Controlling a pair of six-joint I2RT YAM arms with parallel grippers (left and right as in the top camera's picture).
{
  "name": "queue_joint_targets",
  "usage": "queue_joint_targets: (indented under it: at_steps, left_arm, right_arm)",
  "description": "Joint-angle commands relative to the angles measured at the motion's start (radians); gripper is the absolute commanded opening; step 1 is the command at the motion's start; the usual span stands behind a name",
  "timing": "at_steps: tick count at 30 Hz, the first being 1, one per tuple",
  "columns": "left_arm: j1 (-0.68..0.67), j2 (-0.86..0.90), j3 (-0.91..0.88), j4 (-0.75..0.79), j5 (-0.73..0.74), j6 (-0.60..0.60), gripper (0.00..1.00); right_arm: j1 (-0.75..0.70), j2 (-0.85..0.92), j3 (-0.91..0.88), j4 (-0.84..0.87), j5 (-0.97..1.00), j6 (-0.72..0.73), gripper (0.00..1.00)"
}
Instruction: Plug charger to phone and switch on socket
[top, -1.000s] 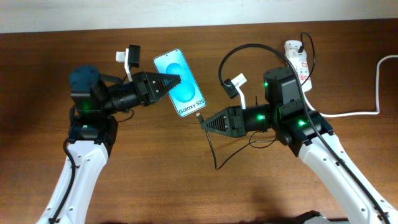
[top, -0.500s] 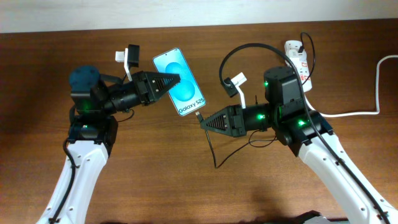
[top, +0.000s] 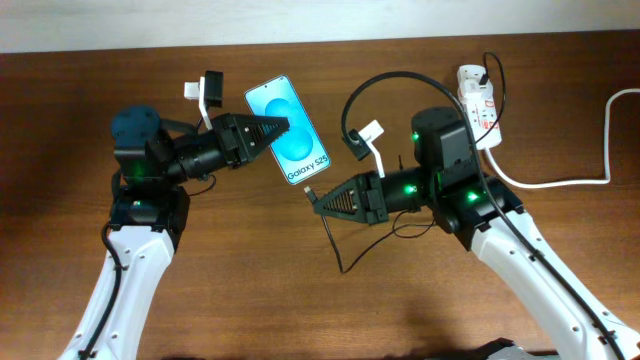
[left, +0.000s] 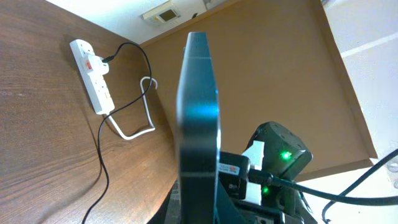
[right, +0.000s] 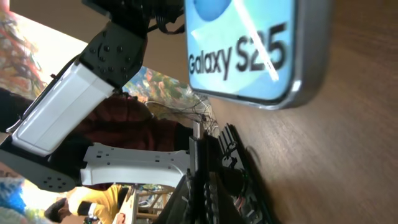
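The phone (top: 289, 132) has a cyan screen reading "Galaxy S25" and is held tilted above the table at upper middle. My left gripper (top: 278, 131) is shut on its left long edge; in the left wrist view the phone (left: 198, 118) stands edge-on between the fingers. My right gripper (top: 318, 201) is shut on the charger's connector plug (top: 310, 190), its metal tip pointing at the phone's bottom end, a short gap away. In the right wrist view the plug (right: 196, 134) sits just below the phone (right: 249, 50). The black cable (top: 385, 82) loops back to the socket (top: 479, 104).
The white power strip sits at the table's back right, its thick white cord (top: 560, 180) running right to the edge. It also shows in the left wrist view (left: 92, 73). Slack black cable (top: 335, 245) trails on the wood below my right gripper.
My right gripper has moved left and slightly down with the plug, taking it slightly farther from the phone's bottom end. The left arm and the phone have not moved.
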Motion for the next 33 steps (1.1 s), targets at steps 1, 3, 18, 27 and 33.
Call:
queue_joint_targets:
  at_steps: [1,3,18,27,33]
  left_arm:
    - [-0.004,-0.006,0.014,0.008,0.001,-0.005,0.0]
    - [-0.004,-0.006,0.014,0.008,0.002,-0.005,0.0]
    - [-0.004,-0.006,0.014,0.008,0.02,-0.005,0.0]
    - [-0.003,-0.006,0.014,0.008,0.042,-0.005,0.0]
    - [-0.003,-0.006,0.014,0.008,0.042,-0.005,0.0]
  right_arm:
    - [-0.015,0.001,0.006,0.007,0.027,0.013,0.04]
    - [-0.015,0.001,0.006,0.008,0.036,0.017,0.04]
    - [-0.015,0.001,0.006,0.027,0.047,0.039,0.04]
    - [-0.047,0.001,0.006,0.038,0.041,0.061,0.04]
    - [-0.058,0.001,0.006,0.038,0.023,0.061,0.04]
